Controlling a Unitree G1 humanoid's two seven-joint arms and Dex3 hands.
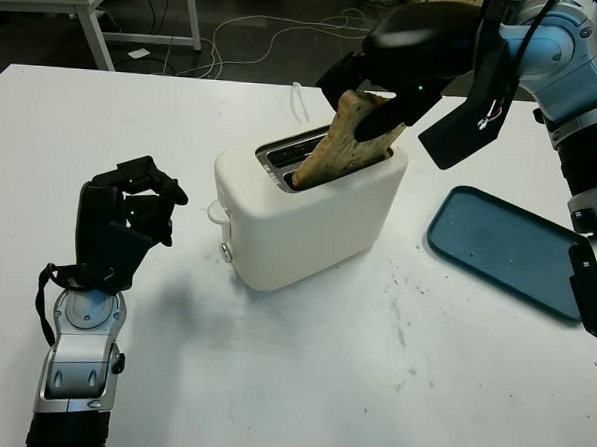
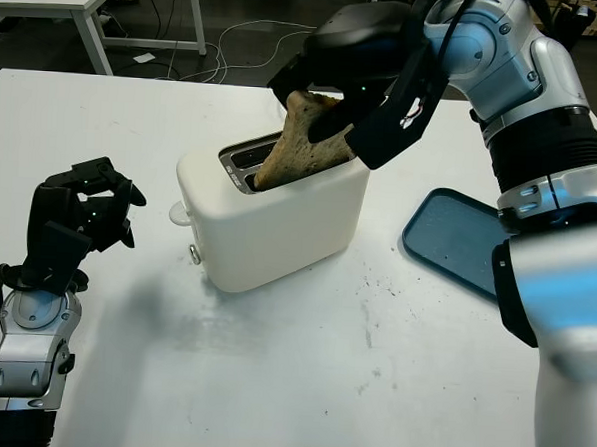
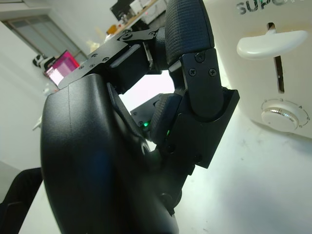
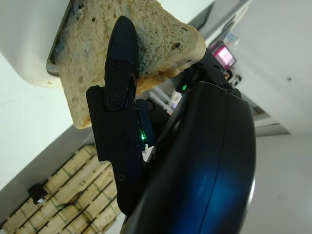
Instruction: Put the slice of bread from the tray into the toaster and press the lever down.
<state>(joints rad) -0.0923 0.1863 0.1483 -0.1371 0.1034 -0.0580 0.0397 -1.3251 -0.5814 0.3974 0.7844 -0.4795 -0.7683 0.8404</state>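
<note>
One slice of bread (image 1: 345, 141) sits tilted, lower end already in the near slot of the toaster (image 1: 309, 209), upper end pinched by the right robot hand (image 1: 385, 108) above it. Insertion step is underway. Next move likely calls for straightening the slice, releasing so it drops fully, then pressing the lever (image 3: 263, 43). Right arm reaches in over the toaster from the tray (image 1: 508, 245) side. Left robot hand (image 1: 129, 215) is curled, holding nothing, over the table (image 1: 370, 387) near the lever end.
</note>
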